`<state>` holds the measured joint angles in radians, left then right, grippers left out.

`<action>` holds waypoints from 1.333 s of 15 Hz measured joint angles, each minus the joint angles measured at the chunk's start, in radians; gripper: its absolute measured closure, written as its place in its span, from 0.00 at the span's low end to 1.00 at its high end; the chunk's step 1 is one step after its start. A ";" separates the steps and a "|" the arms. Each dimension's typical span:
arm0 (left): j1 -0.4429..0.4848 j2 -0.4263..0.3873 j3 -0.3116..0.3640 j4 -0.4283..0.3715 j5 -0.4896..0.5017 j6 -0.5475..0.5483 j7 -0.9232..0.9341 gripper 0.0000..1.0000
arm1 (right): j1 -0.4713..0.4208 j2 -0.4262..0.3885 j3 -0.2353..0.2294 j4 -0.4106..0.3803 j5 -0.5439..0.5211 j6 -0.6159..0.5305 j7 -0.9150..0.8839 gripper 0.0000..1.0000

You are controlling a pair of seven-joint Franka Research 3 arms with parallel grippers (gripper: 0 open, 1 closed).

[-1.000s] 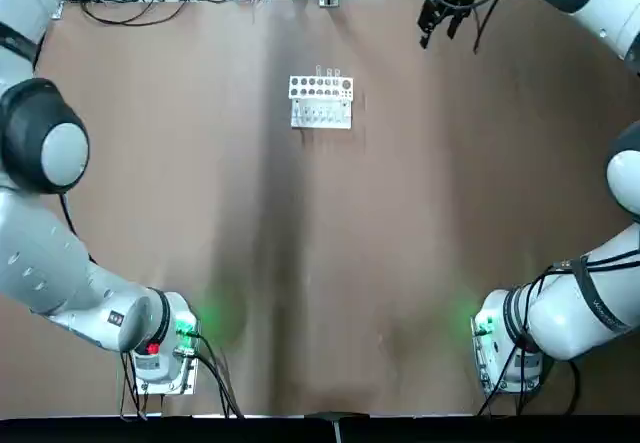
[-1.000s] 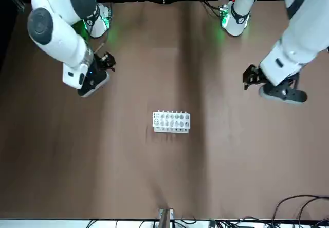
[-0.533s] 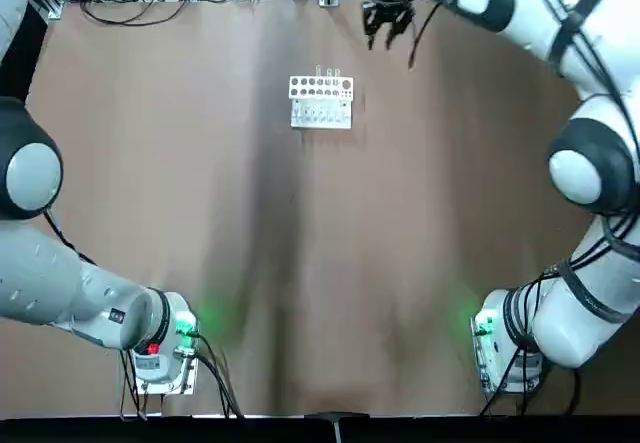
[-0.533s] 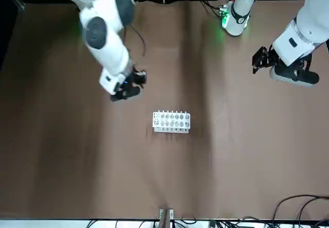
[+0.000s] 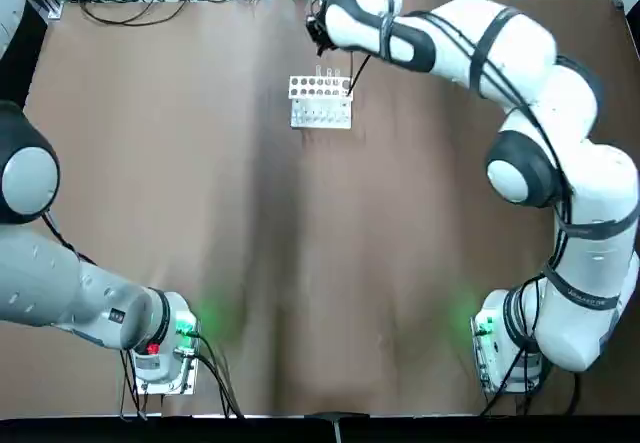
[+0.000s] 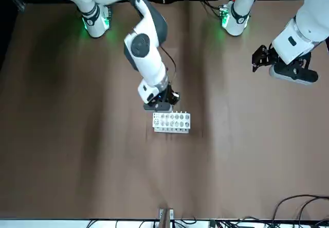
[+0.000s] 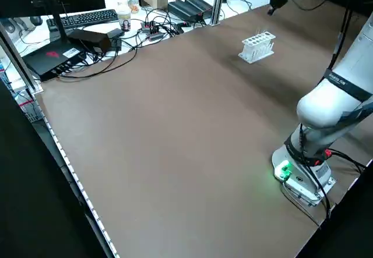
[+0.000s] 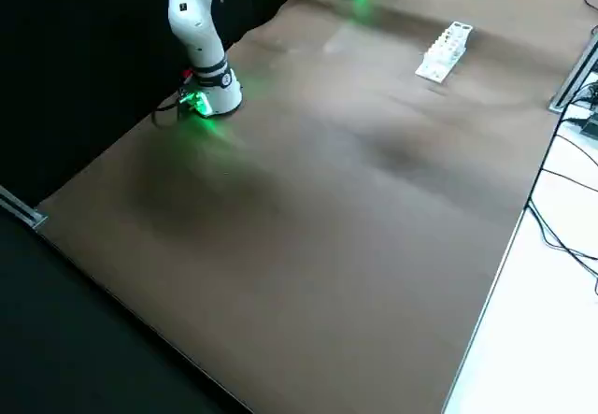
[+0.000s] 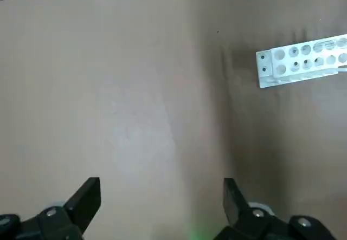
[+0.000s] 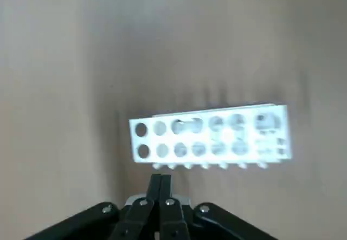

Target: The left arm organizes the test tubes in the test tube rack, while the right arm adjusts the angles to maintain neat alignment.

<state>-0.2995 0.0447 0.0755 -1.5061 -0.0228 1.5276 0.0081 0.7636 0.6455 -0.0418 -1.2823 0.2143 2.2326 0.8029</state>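
On the brown worktop, a white rectangular test tube rack with round holes, right black two-finger pincer above beside it, tips together, left black two-finger pincer well apart from it, tips spread.

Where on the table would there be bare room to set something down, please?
Bare: the brown table between both arm bases and the white rack. Crowded: at the rack, where the right claw hovers; the left claw hangs off to one side.
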 joint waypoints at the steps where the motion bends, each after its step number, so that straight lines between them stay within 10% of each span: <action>1: 0.000 0.000 0.000 0.000 0.000 0.000 0.000 0.00 | 0.002 0.030 0.009 0.006 0.000 0.047 0.019 0.99; 7: 0.012 0.000 0.000 -0.001 0.000 0.000 0.001 0.00 | 0.037 0.205 0.018 0.073 0.000 0.261 0.096 0.99; 20: 0.012 0.000 -0.003 -0.001 0.000 0.000 0.001 0.00 | 0.003 0.221 -0.004 0.109 0.000 0.154 0.093 0.99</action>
<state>-0.2875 0.0445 0.0730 -1.5071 -0.0228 1.5277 0.0092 0.7663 0.8663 -0.0462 -1.1734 0.2139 2.3868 0.8964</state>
